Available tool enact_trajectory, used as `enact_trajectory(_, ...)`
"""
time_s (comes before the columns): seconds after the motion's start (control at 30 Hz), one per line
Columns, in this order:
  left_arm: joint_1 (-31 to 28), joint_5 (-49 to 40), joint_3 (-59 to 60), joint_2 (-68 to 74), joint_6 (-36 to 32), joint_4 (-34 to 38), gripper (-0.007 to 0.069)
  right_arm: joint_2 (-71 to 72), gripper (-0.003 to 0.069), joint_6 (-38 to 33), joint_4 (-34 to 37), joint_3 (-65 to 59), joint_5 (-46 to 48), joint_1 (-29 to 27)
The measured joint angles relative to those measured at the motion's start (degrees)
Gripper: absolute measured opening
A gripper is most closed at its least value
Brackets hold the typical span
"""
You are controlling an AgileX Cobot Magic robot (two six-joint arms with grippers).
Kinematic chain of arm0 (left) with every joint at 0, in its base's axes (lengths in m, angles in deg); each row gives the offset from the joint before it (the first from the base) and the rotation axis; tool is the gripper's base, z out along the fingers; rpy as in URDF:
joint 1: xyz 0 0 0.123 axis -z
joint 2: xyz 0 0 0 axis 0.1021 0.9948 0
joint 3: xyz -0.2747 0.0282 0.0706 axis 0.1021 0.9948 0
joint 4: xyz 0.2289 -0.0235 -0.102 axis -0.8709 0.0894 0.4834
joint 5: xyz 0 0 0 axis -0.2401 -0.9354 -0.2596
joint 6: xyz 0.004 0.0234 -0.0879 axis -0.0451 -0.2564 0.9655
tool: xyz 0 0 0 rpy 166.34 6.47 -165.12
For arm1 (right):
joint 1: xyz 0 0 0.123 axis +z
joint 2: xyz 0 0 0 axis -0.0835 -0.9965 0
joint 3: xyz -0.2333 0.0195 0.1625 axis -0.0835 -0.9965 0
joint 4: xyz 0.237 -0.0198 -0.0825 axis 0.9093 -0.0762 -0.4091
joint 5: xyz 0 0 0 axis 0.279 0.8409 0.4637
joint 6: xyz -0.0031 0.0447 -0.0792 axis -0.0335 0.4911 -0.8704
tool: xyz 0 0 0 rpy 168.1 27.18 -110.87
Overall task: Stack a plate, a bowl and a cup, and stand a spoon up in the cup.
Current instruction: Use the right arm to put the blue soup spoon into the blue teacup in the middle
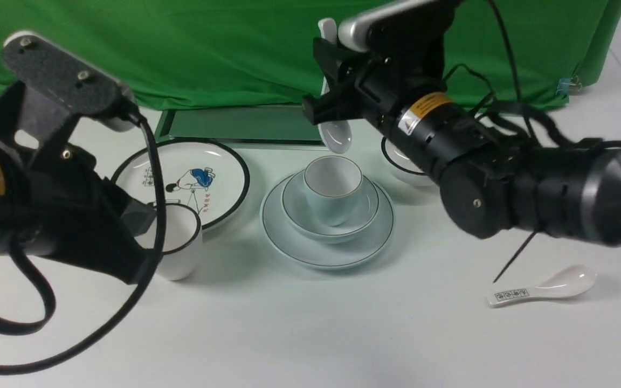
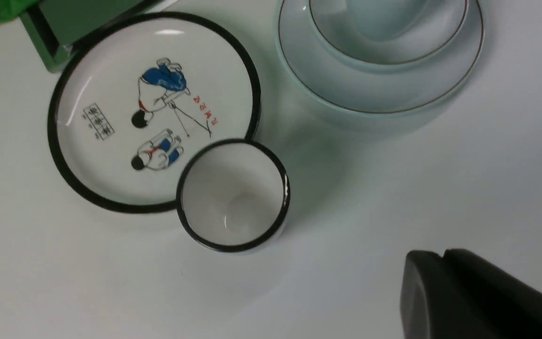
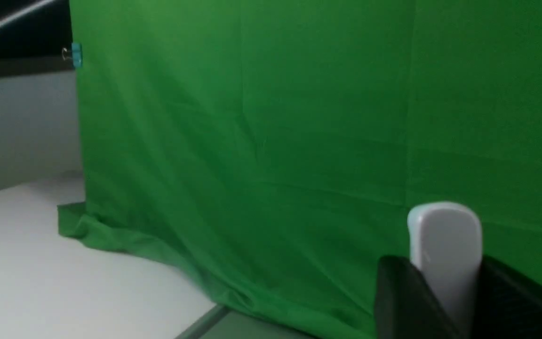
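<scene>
- The right arm hides most of the black-rimmed bowl (image 1: 401, 164); only part of its rim shows.
- The left arm covers part of the black-rimmed cup (image 1: 181, 258), and that cup overlaps the edge of the cartoon plate (image 1: 224, 172).
- In the left wrist view the stack is cut off at the frame edge.
- In the right wrist view only the handle end of the spoon (image 3: 445, 240) shows, against the green cloth (image 3: 252, 141).
- The right gripper (image 1: 320, 81) pinches the spoon (image 1: 336, 134) by its handle. The spoon stands upright, scoop down, just over the far rim of the cup (image 1: 335, 207).
- The front view does not show whether the scoop touches the rim.
- The left gripper (image 2: 445, 282) has its jaws pressed together on nothing, and it hovers over bare table (image 2: 393, 188) near the black-rimmed cup.
- The cup stands in the bowl (image 1: 295, 203), and the bowl sits on the plate (image 1: 316, 256). All three are glossy, pale blue and round, with thin dark rim lines.
- The spoon is smooth white ceramic with a rounded handle end.
- A printed spoon (image 1: 547, 288) lies flat on the table, well to the right.
</scene>
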Motion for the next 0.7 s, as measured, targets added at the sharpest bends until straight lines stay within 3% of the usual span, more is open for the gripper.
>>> enact_trajectory(0.13,0.00,2.63,0.00,0.00,0.00,-0.42,-0.0031,-5.49,0.0175,0.00,-0.07,0.00,-7.19,0.00)
enact_trajectory(0.47,0.00,4.12,0.35,0.00,0.00,-0.48,-0.0031,-7.71,0.0178,-0.17,0.10,-0.12,-3.23,0.00)
enact_trajectory(0.7,0.00,7.17,8.20,-5.22,1.96,-0.43,-0.0031,-7.38,0.0298,-0.36,0.10,-0.18,1.02,0.00)
